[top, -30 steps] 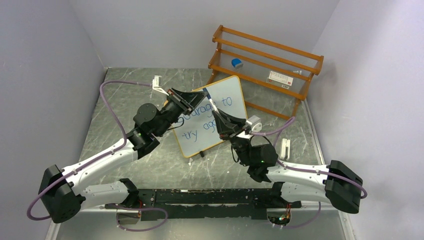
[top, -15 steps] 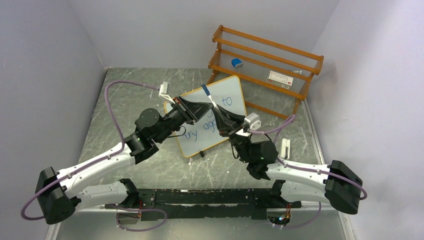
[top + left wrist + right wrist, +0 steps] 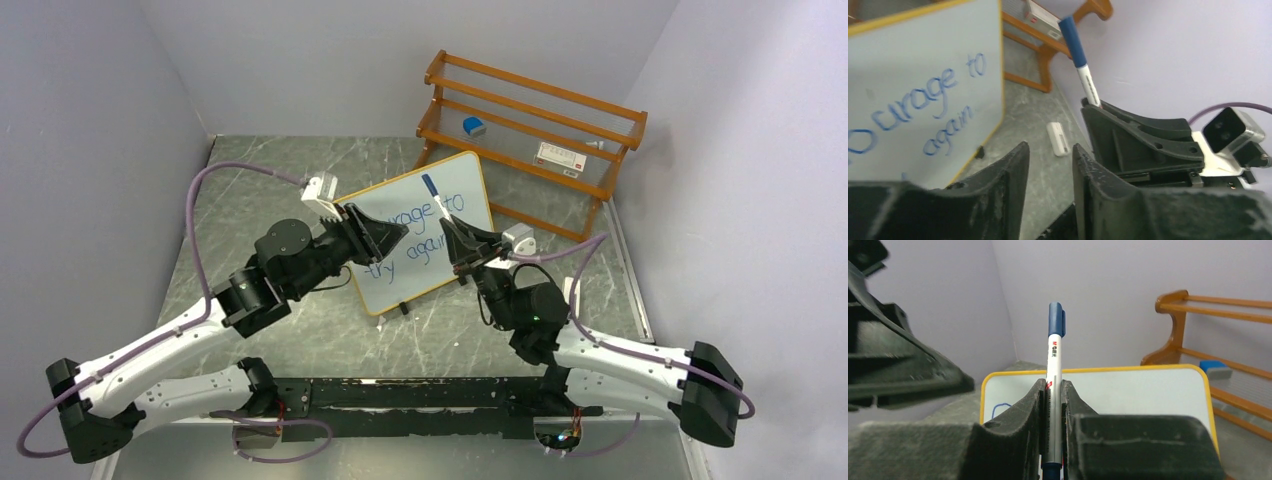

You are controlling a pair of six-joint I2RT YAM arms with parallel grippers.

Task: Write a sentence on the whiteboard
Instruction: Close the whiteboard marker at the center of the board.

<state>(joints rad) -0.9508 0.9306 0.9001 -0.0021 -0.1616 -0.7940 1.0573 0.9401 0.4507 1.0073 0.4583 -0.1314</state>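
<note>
The left arm [image 3: 155, 345] and right arm [image 3: 620, 355] wear white shells on their long links, with black joints and black blocks at the lower corners of the frame. A purple cable [image 3: 190, 225] loops along each. The left gripper [image 3: 400, 231] and right gripper [image 3: 447, 223] are matte black wedges, scuffed grey, each beside a small white camera box [image 3: 322, 190].

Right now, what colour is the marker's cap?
Dark blue cap, clearest in the right wrist view.

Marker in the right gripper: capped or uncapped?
Capped, it seems: the marker clamped in the right gripper carries its blue cap, clip visible, on the upward end.
</note>
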